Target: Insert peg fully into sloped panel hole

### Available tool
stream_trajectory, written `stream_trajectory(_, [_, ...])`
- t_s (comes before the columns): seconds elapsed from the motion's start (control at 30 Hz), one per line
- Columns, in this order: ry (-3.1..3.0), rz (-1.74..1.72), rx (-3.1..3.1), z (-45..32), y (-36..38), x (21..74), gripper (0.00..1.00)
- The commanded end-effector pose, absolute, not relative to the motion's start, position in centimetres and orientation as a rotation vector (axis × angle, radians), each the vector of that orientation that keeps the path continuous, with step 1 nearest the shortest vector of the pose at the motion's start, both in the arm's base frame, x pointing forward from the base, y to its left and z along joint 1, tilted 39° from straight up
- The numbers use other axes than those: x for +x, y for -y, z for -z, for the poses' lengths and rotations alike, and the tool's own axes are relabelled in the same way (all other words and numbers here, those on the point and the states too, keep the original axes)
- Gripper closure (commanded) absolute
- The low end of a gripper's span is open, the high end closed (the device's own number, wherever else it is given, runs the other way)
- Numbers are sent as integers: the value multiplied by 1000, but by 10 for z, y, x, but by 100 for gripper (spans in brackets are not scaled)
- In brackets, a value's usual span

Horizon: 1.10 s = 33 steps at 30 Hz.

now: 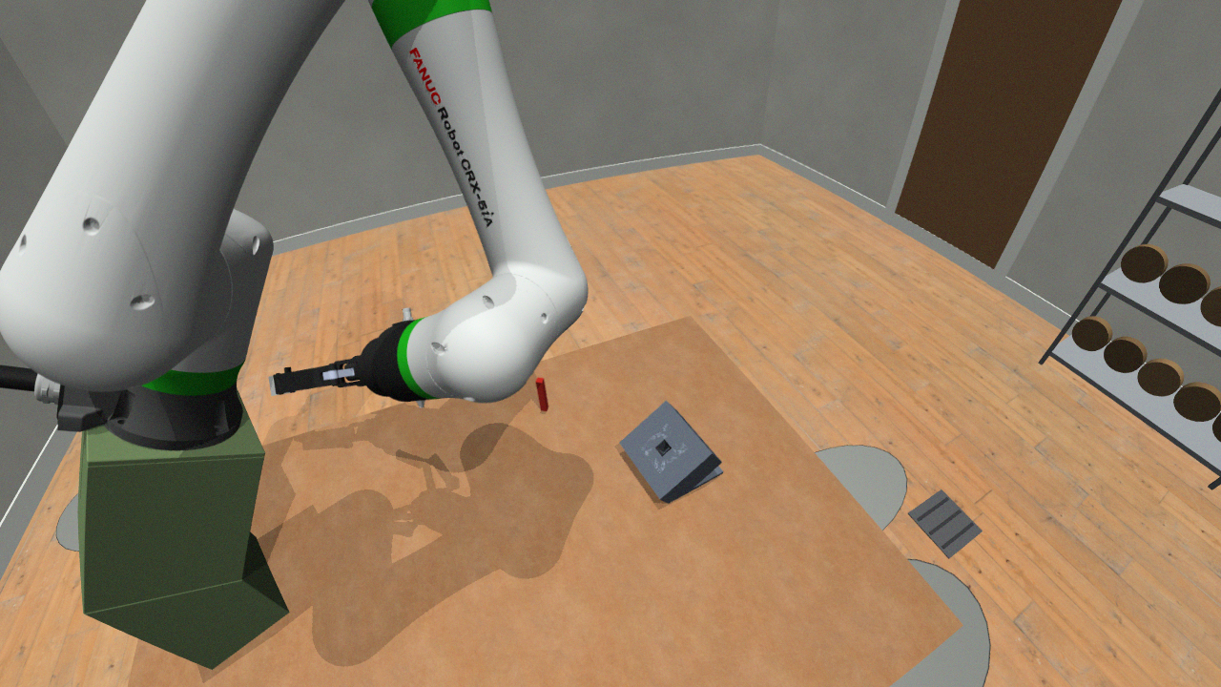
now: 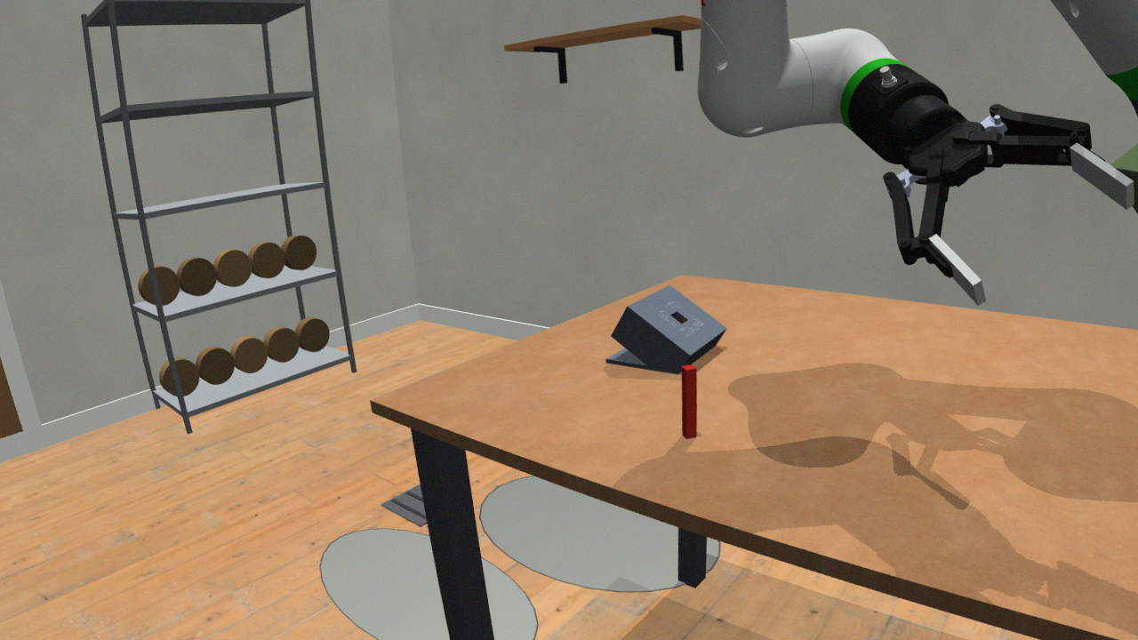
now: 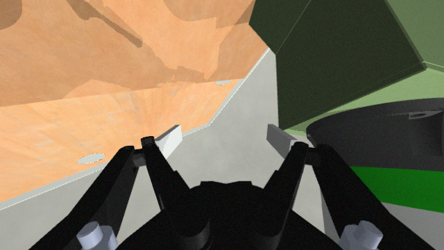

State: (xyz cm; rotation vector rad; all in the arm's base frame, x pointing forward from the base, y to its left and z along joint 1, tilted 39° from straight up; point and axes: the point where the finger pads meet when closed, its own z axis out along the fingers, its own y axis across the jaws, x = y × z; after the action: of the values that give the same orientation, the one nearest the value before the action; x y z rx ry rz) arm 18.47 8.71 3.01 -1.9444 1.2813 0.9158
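A red peg (image 1: 541,393) (image 2: 689,402) stands upright on the brown table (image 1: 768,555) (image 2: 796,334), near its edge. The grey sloped panel (image 1: 670,450) (image 2: 672,326) sits a short way from the peg, with a small dark square hole (image 1: 662,446) (image 2: 678,317) in its face. My gripper (image 1: 276,384) (image 2: 1038,230) (image 3: 224,132) is wide open and empty. It hangs well above the table, far from the peg and pointing sideways towards the robot's base. Peg and panel do not show in the wrist view.
The robot's green pedestal (image 1: 162,512) (image 3: 340,62) stands close in front of the fingers. A metal rack (image 1: 1199,203) (image 2: 222,198) with wooden discs stands by the wall, and a wall shelf (image 2: 605,33) hangs high. A grey plate (image 1: 943,521) lies on the floor.
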Motion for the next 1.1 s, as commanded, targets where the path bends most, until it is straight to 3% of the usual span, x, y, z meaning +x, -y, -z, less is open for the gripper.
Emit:
stream_trajectory(0.0, [-1383,-858,-2125,0,-57,180,0])
stream_trajectory(0.3, [-1484,-646,-2361,25,-6,205,0])
stream_trajectory(0.7, [-1507,-134,-2590,17,50,297,0])
stream_trajectory(0.77, [-1507,-134,-2590,17,50,297,0])
stream_trajectory(1.07, [-1401,284,-2610,-27,49,388,0])
